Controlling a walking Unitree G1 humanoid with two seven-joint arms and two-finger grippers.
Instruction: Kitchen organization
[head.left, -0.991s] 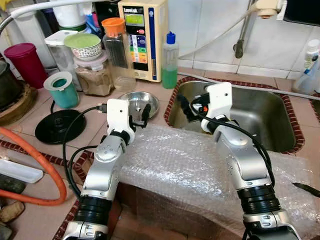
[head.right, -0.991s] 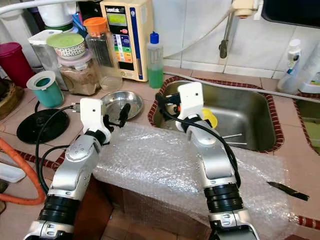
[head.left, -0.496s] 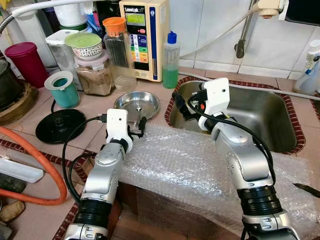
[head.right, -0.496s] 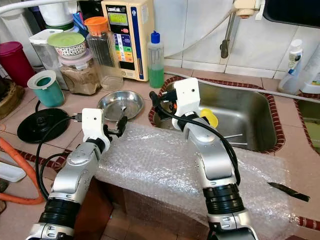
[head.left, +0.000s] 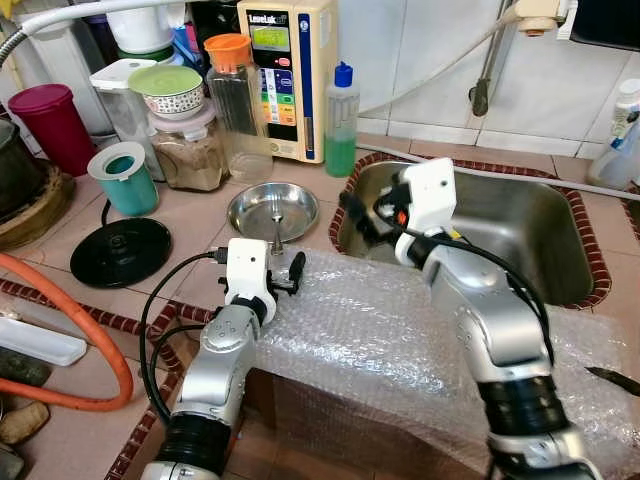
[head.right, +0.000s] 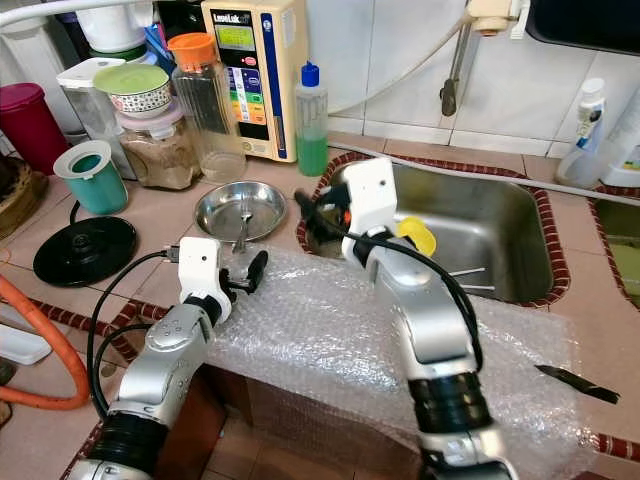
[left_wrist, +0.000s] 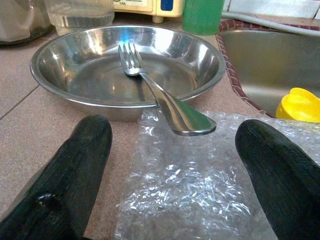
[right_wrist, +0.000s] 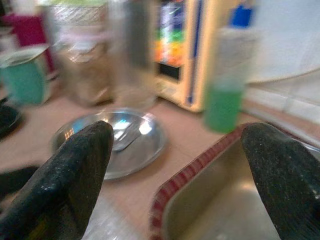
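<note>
Tiled in pinkish beige, the kitchen counter (head.left: 190, 235) stretches ahead of me, its front edge draped with a sheet of bubble wrap (head.left: 390, 335) over which both my silver arms reach. At the far right of the wrap lies a dark knife (head.left: 612, 377).

My left pincer (head.left: 288, 272) sits low at the wrap's left corner, fingers (left_wrist: 75, 165) spread apart and holding nothing, aimed at a shallow steel dish (head.left: 273, 209) just beyond. A fork (left_wrist: 152, 91) lies in that dish, tines down in the bowl, its handle resting on the rim and jutting over the wrap's edge.

My right pincer (head.left: 362, 215) hovers at the near-left rim of the steel sink (head.left: 520, 235), fingers (right_wrist: 75, 167) wide apart and empty, pointed across toward the dish; its wrist view is blurred. A yellow object (head.right: 418, 236) lies in the sink behind that wrist.

To the left, a black round base (head.left: 121, 251) sits on the counter with a teal cup (head.left: 125, 177) behind it, and an orange hose (head.left: 75, 325) curves along the near left edge.

Along the back wall stand a jar of brown powder (head.left: 187, 155), an orange-capped bottle (head.left: 238, 105), a beige water appliance (head.left: 290, 75) and a green soap bottle (head.left: 341, 122).
</note>
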